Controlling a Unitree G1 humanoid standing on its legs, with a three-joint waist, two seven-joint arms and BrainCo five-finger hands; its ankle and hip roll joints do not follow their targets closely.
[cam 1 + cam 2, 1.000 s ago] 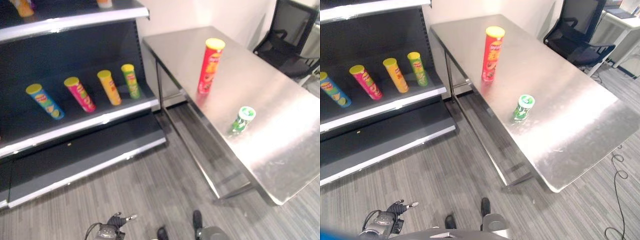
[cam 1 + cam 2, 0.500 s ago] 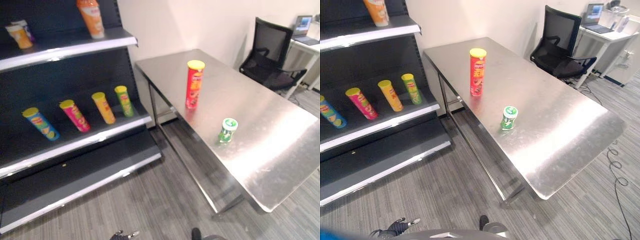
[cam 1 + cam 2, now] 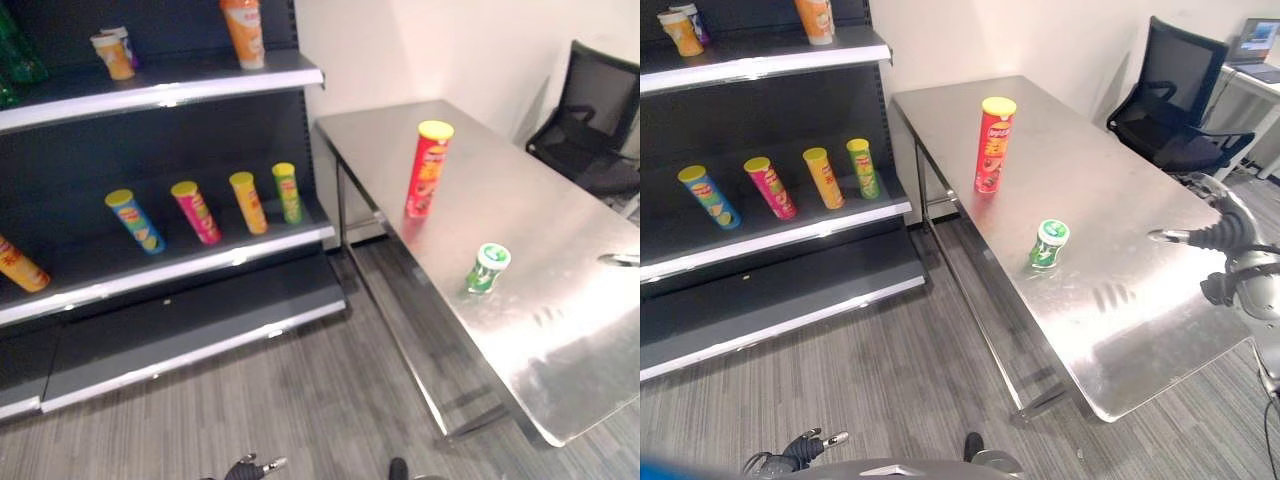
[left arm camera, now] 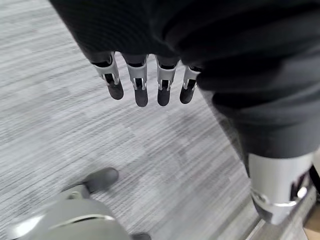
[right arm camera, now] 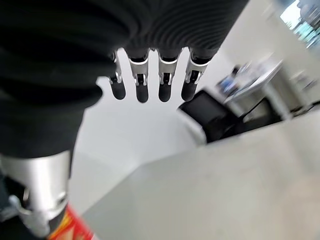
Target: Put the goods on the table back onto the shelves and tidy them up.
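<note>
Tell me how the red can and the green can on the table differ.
The red can is tall and slim; the green can is short and squat. The red can has a yellow lid, the green can a green and white one. The red can stands nearer the shelf, the green can nearer the table's front edge. Both stand upright on the steel table, apart from each other, and neither is touched by a robot hand.

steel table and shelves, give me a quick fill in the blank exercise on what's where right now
1. The tall red can stands upright on the steel ____.
2. The short can nearer the table's front edge is ____ in colour.
3. The yellow can stands on the shelf between the pink can and the ____ can.
4. The right hand hovers over the table holding ____.

Missing words: table; green; green; nothing
</note>
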